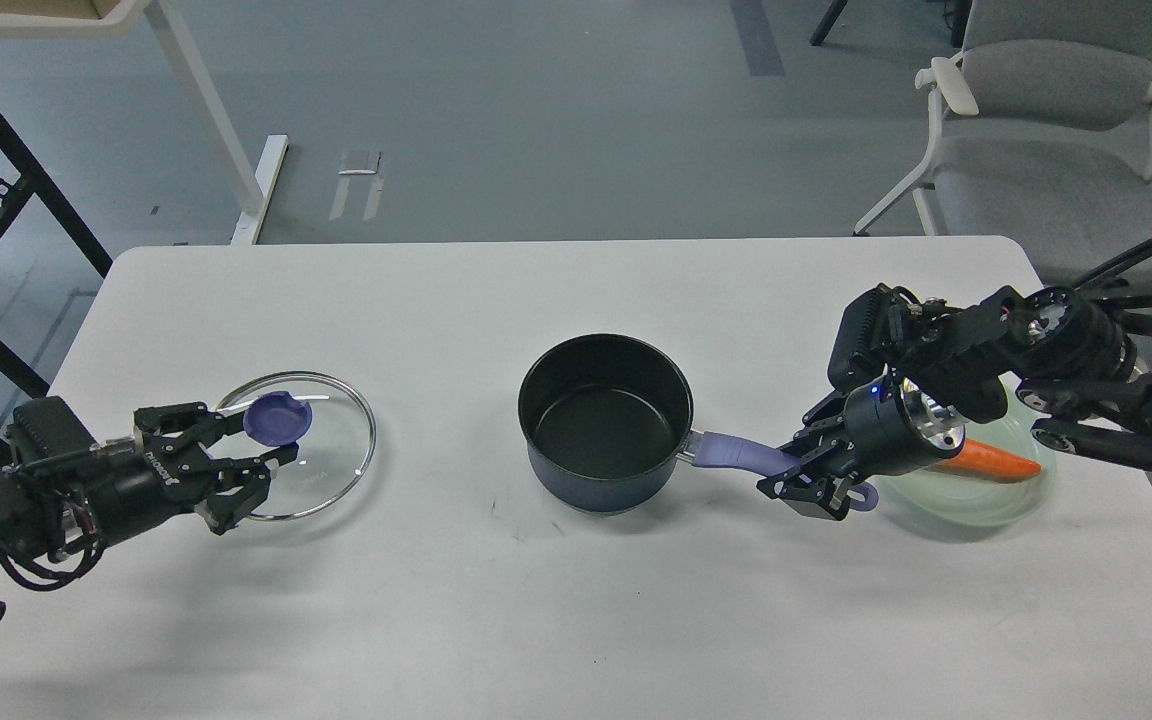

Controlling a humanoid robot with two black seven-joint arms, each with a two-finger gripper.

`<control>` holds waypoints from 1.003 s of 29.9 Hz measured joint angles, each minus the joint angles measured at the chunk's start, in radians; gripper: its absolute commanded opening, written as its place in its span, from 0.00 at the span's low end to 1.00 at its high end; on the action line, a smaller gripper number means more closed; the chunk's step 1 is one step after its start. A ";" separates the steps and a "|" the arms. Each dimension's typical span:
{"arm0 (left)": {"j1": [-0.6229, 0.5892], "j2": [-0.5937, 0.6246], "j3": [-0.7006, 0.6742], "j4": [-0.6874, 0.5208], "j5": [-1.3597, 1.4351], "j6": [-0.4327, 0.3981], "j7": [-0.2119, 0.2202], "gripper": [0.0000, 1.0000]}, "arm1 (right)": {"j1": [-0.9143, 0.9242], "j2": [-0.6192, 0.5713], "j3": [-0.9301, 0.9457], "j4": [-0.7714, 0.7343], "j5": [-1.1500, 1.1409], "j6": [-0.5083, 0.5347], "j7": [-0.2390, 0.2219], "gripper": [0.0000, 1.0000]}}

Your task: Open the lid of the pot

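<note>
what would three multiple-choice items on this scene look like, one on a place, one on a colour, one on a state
1. Where is the lid?
A. on the pot
B. flat on the table, left of the pot
C. on the plate

2. What colour is the pot handle?
A. lavender
B. red
C. yellow

3. What is the right gripper doing?
A. hanging open above the chair
B. holding the carrot
C. closed on the handle

Key: 1 B, the lid lies on the table by the left gripper, whose open fingers sit either side of the knob. 2 A, the handle shows lavender against the navy pot. 3 C, its fingers clamp the handle's far end, beside the plate holding the carrot.
</note>
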 measured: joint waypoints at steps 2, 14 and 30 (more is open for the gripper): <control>0.000 -0.002 0.002 0.009 0.000 0.000 0.000 0.67 | 0.000 0.000 0.000 0.000 0.000 -0.004 0.000 0.29; 0.000 -0.003 0.003 0.014 -0.005 0.002 0.000 0.99 | 0.000 0.000 0.000 -0.001 0.000 -0.009 -0.001 0.30; -0.132 0.127 -0.020 -0.294 -0.688 -0.346 0.001 0.99 | 0.004 -0.005 0.000 0.000 0.001 -0.009 0.000 0.97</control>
